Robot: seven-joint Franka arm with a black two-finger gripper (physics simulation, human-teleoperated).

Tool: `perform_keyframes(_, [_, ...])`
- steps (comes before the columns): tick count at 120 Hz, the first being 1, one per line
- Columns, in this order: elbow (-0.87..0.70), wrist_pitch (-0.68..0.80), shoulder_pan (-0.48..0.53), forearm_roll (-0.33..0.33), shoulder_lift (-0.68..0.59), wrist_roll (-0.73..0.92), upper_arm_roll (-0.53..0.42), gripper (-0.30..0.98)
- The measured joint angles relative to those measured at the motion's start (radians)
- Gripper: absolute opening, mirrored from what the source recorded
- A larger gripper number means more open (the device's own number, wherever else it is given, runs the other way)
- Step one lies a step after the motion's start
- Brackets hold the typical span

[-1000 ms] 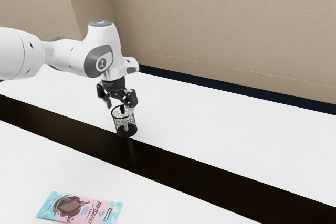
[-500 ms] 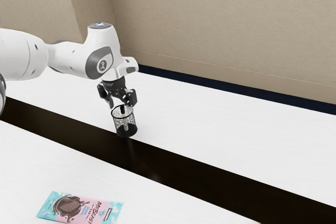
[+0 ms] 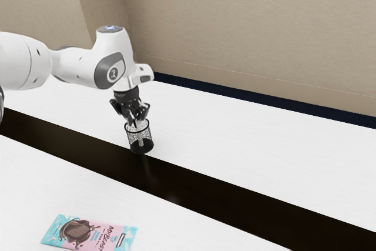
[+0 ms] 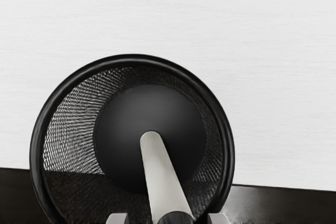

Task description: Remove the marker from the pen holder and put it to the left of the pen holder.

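Exterior view: gripper [image 3: 136,124] at mouth of pen holder [image 3: 148,137], presumably for a top-down grasp. Wrist view: marker [image 4: 161,179] leans inside, upper end between 2 parted fingertips, side gaps suggesting no grip; lean probably helps access.

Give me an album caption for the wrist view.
Looking down into a black mesh pen holder, with a pale-bodied marker inside.

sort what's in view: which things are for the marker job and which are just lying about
For the job:
- marker, its pale end down inside the pen holder
- pen holder, upright, the marker's starting place
- claw, down at the pen holder's mouth

Just lying about:
- pink and blue MrBeast packet, flat on the white surface
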Motion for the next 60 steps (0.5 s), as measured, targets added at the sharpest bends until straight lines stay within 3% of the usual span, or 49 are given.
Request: perform_keyframes(60, [-0.009,0.002,0.000,0.016,-0.030,-0.019,0.000,-0.06])
